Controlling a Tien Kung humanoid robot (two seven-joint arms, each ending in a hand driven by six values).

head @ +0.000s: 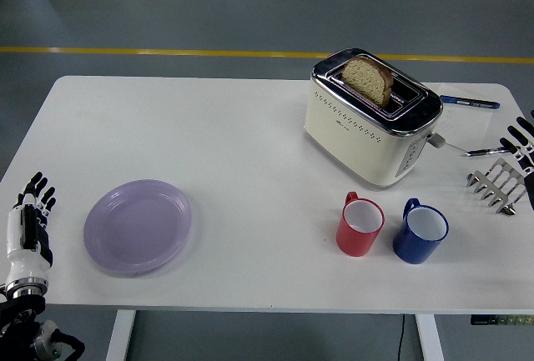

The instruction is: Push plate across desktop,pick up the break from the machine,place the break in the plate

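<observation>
Left hand (29, 219) at bench's near-left edge, fingers straight and relaxed, empty. Purple plate (138, 226) just right of it, not touching, flat on the white bench (209, 127). Right hand (519, 140) barely in at the right edge, only fingertips visible; can't tell whether open or closed. Metal rack (499, 184) just below those fingertips, blue pen (470, 102) up beyond them. Cream toaster (373, 119) at far right-centre, bread slice (370, 79) upright in one slot, sticking out the top. Red mug (360, 224) and blue mug (421, 232) side by side in front of toaster, both apparently empty.
</observation>
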